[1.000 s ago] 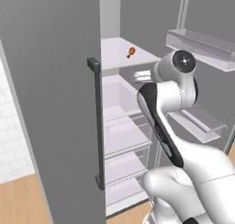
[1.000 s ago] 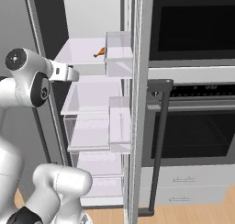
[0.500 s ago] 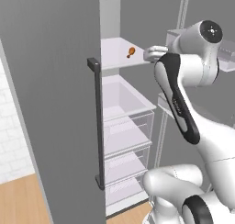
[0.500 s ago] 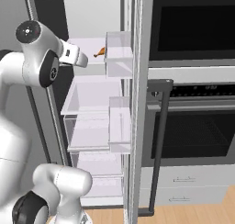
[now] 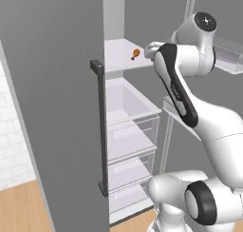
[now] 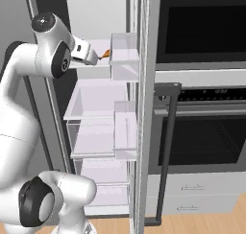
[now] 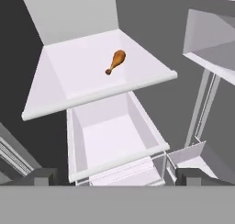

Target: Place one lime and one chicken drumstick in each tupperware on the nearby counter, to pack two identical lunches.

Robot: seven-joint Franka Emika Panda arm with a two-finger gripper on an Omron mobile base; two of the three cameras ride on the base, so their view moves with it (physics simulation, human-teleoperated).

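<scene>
one chicken drumstick lies on the white fridge shelf, toward the back and to the right of the shelf's middle as the hand view shows it, with nothing else on the shelf beside it. the gripper hangs in front of the shelf's front lip and above the clear drawer that sits just under the shelf, its two fingers spread wide apart and holding nothing. from the fingers the drumstick lies straight ahead and a little up in the hand view, past the shelf's lip, close to the midline between the two tips. its long axis runs on a slant: the fat meaty end points up and right toward the back of the shelf, the thin bone stub down and left toward the lip. in the left base view the hand sits just right of the drumstick at shelf height; in the right base view the orange shape is half hidden behind a door bin, so how near the tips are is hard to judge there. the coming reach probably needs the fingers to straddle the meaty end across that slant.
</scene>
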